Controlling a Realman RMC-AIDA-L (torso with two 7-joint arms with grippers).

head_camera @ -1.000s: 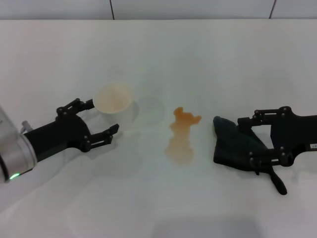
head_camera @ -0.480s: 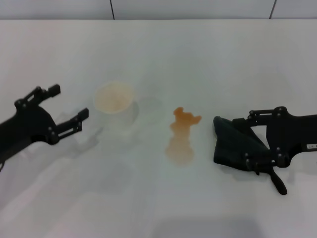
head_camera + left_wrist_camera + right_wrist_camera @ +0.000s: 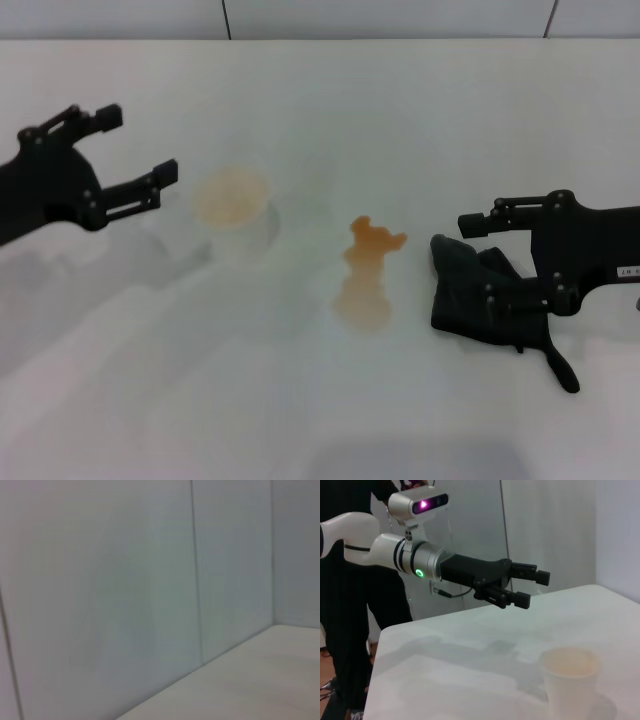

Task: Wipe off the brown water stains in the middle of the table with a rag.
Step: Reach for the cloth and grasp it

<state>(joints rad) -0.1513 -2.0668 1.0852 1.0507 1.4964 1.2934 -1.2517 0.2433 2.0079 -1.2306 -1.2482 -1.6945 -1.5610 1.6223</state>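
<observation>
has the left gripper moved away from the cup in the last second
Yes. The left gripper has pulled back from the cup toward the table's left far side, jaws open.

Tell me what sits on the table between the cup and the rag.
In the head view, the brown water stains lie on the table between the cup and the rag; the rest of that stretch is bare white surface.

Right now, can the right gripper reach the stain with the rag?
Probably yes. The right gripper hovers over the rag, and bare table lies between it and the stain; the cup stands beyond.
</observation>
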